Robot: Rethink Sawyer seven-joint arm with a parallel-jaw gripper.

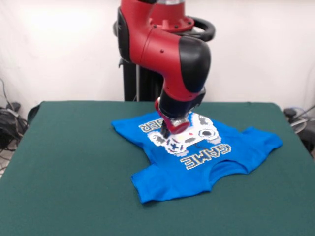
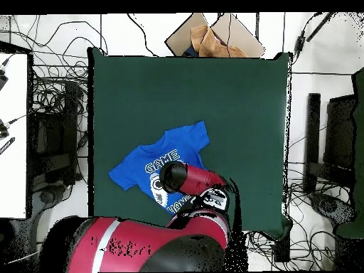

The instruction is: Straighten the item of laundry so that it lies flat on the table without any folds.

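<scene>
Your gripper (image 1: pixel 166 132) presses down on the blue T-shirt (image 1: pixel 197 164) at its white controller print; whether its jaws are clenched or released you cannot tell. The shirt lies print-up on the green table (image 1: pixel 69 167), its far hem rumpled beneath the arm.

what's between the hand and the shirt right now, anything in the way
Nothing visible. The hand is right down at the shirt, over the controller print, with no other object between them. The table around the shirt shows nothing else lying on it in either view.
</scene>
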